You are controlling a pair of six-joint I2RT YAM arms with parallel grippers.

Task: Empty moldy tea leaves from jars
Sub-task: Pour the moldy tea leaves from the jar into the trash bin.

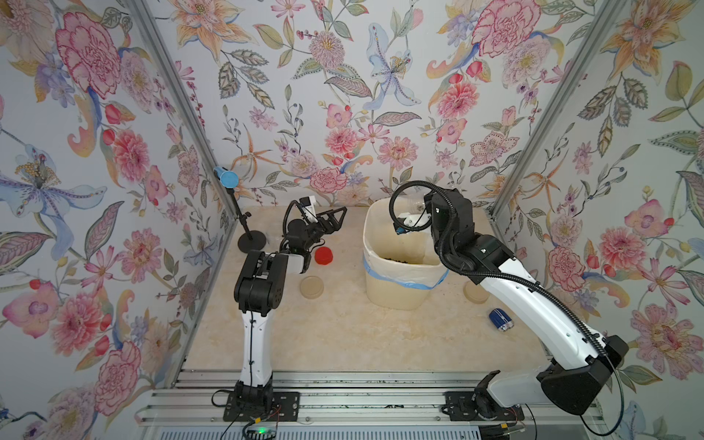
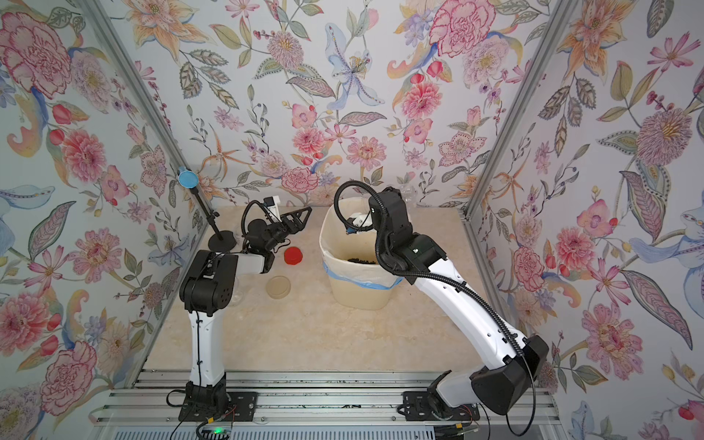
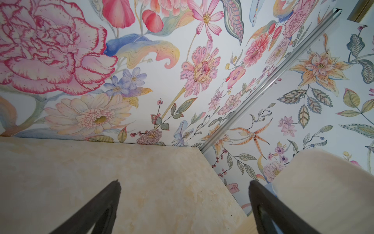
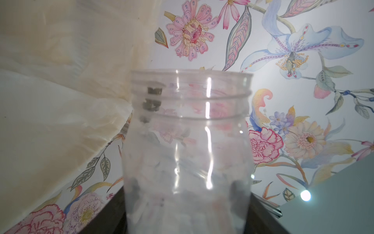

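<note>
With right gripper (image 4: 187, 214) clamped on the jar (image 4: 188, 141) at the far rim of the bin (image 1: 392, 282), left gripper (image 1: 340, 218) spread empty, I'd tip it mouth-down and shake stuck tea leaves (image 4: 154, 90) loose

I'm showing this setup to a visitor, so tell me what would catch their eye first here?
The loud floral wallpaper covering all three walls hits first. Next, the cream bin in the middle, dark tea leaves at its bottom, with the right hand holding a nearly empty clear jar by its far rim. A red cap lies on the table beside the left arm.
</note>
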